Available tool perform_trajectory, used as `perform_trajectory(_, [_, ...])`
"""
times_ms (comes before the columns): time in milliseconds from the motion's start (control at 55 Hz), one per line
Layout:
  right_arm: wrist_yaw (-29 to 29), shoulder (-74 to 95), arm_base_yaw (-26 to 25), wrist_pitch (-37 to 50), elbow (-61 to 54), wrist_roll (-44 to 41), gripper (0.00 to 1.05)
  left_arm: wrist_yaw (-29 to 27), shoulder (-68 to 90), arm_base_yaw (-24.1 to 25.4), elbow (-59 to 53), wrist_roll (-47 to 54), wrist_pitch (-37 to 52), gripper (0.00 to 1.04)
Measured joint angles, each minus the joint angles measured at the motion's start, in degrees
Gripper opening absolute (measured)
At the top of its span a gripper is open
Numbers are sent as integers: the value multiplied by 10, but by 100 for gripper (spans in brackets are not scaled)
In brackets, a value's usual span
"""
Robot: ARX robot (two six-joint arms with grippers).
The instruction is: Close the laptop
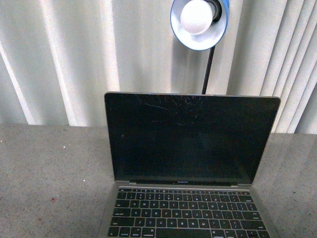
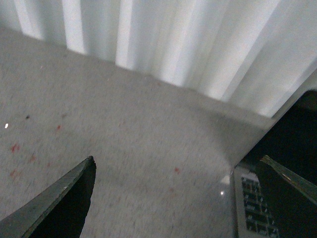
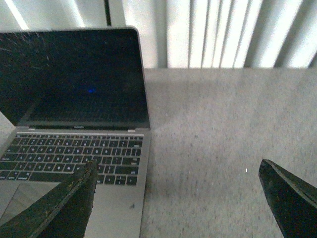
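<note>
The laptop stands open in the middle of the front view, its scratched black screen upright and facing me, black keys below. Neither arm shows in the front view. My left gripper is open and empty, low over the table beside the laptop's left edge; the laptop's corner shows by one finger. My right gripper is open and empty, straddling the laptop's right front corner; the laptop fills one side of the right wrist view and one finger hangs over its keyboard.
The laptop rests on a grey speckled table. A blue desk lamp with a white bulb hangs behind the screen on a black stem. White pleated curtains close off the back.
</note>
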Motion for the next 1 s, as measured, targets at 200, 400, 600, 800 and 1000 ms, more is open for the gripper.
perform_trajectory(200, [-85, 229, -28, 143, 113, -92, 97, 51, 201, -89, 115, 99, 136, 98])
perform_trajectory(400, [-124, 400, -16, 182, 249, -103, 97, 56, 388, -122, 245, 160, 181, 98])
perform_trajectory(600, [-125, 490, 14, 139, 349, -148, 97, 48, 513, -144, 370, 200, 144, 98])
perform_trajectory(800, [-125, 558, 40, 92, 423, -258, 91, 28, 618, -160, 503, 228, 75, 98])
perform_trajectory(1000, [-155, 600, 54, 46, 473, -331, 57, 21, 659, -182, 574, 277, 31, 79])
